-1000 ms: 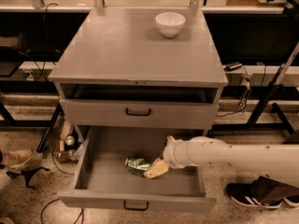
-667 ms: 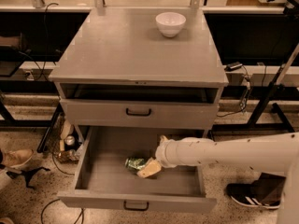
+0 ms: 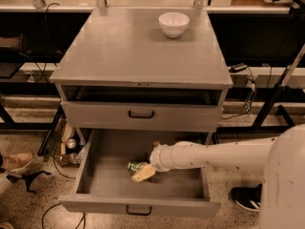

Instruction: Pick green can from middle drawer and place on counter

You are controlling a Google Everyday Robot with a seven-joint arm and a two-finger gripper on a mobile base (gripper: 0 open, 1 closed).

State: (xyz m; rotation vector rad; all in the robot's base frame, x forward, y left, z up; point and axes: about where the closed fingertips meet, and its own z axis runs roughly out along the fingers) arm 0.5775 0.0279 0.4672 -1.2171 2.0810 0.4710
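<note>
The green can (image 3: 135, 166) lies on the tray floor of the open middle drawer (image 3: 107, 178), near its centre. My gripper (image 3: 143, 172) is down inside the drawer at the end of the white arm (image 3: 209, 155), which reaches in from the right. The gripper sits right against the can's right side and covers part of it. The counter (image 3: 124, 46) is the flat grey top of the cabinet above.
A white bowl (image 3: 173, 23) stands on the counter at the back right. A closed drawer front with a dark handle (image 3: 141, 114) sits just above the open drawer. Shoes and cables lie on the floor at the left (image 3: 16, 162). A dark shoe (image 3: 245, 197) is at the right.
The arm has moved left across the drawer, bringing the gripper from the can's right side up against it. The can has stayed in place.
</note>
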